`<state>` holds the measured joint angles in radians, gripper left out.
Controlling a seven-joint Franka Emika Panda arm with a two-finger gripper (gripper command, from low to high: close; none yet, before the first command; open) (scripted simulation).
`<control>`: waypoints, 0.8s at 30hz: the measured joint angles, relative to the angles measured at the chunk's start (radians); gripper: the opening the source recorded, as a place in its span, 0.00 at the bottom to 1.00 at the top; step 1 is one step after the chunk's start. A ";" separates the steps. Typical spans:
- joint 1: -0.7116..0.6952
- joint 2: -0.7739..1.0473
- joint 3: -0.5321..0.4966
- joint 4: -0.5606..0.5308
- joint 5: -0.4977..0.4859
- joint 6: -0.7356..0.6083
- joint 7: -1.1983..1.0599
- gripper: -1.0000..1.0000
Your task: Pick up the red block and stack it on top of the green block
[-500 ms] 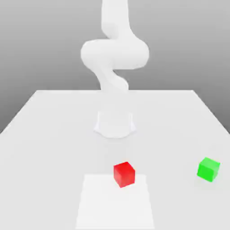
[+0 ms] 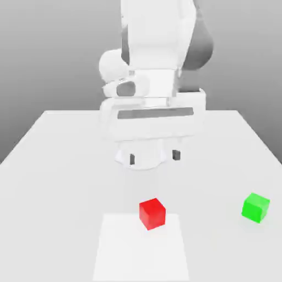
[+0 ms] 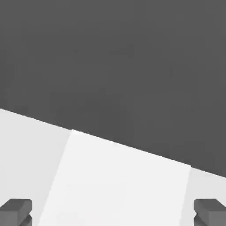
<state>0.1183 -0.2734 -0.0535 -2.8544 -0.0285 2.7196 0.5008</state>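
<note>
End effector (image 2: 153, 157) is hanging above the table (image 2: 49, 182), fingers spread wide apart, gripping nothing. Dark fingertips (image 3: 16, 209) are showing in the hand view over a paler square patch (image 3: 119, 185). Red block (image 2: 152, 213) is sitting on that patch's far edge, near the table's front edge. Green block (image 2: 255, 207) is resting well apart from it, toward the exterior view's right edge of the table.

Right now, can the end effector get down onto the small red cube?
Probably yes. The end effector hangs open above the white table, behind the small red cube. Nothing lies between them, and the bright green cube sits well off to the exterior view's right.
</note>
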 joint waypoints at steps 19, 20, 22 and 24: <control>0.001 0.357 0.024 -0.063 0.037 0.281 -0.090 0.00; 0.000 0.322 0.023 -0.068 0.030 0.251 -0.085 0.00; -0.002 0.251 0.023 -0.078 0.021 0.190 -0.078 0.00; 0.000 0.184 0.024 -0.086 0.018 0.130 -0.080 0.00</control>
<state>0.1187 -0.0897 -0.0293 -2.9399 -0.0107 2.8495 0.4212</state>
